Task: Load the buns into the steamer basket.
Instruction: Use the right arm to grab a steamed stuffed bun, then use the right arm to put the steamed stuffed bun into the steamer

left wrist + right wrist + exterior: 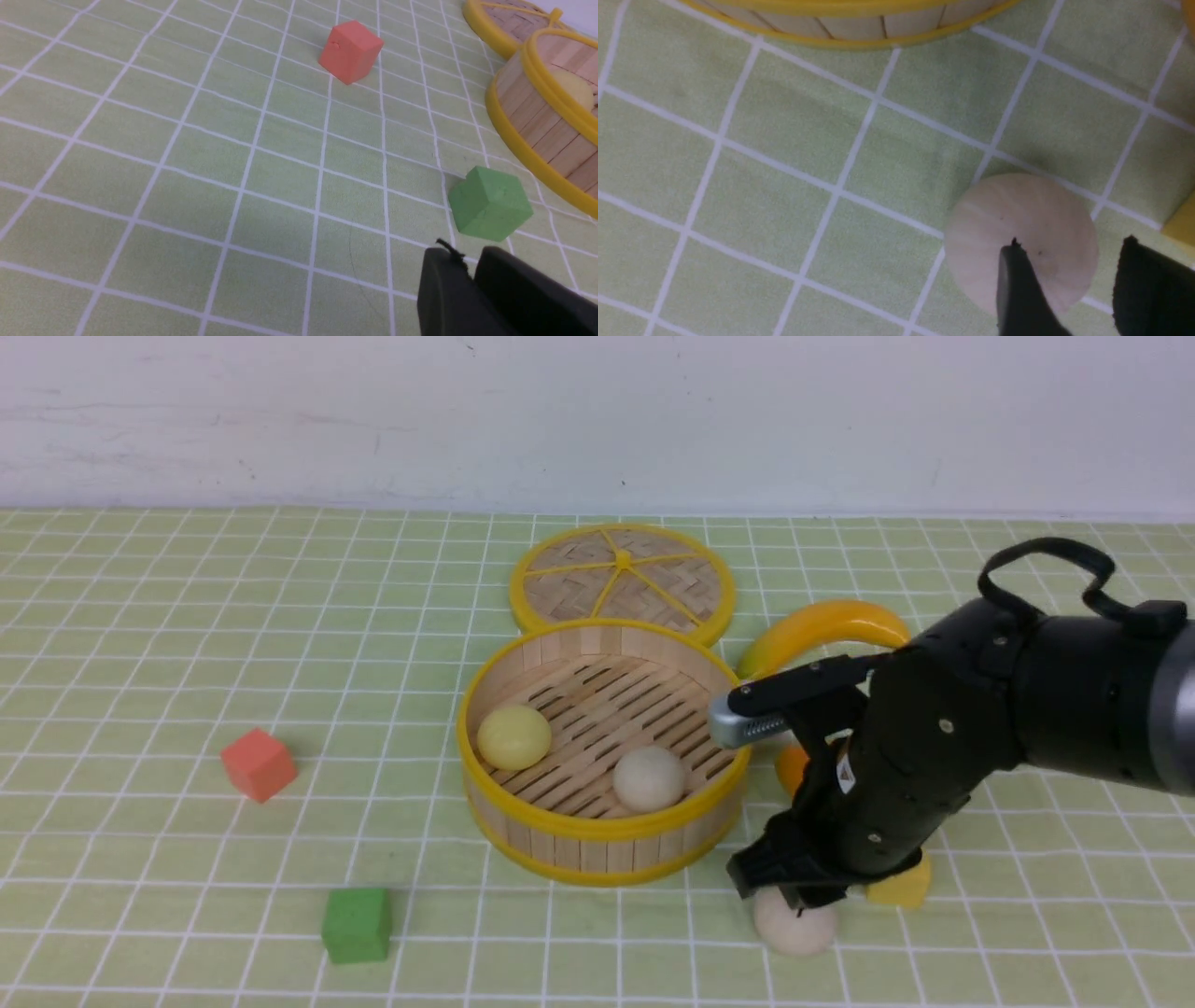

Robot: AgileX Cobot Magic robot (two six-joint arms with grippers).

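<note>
- Outside: beige bun (794,926), on desk (187,896) just by steamer basket (597,828), near right side.
- Inside: yellow bun (513,736), second beige bun (648,777).
- Above outside bun: right jaws, spread, gripping nothing (likely poised for pickup).
- Idle: left jaws, nearly closed, empty, near green cube (490,210).

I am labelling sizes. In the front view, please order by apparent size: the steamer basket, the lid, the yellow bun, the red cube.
1. steamer basket
2. lid, though it lies farther from the camera
3. yellow bun and red cube: they look alike, so I leave them unranked
</note>
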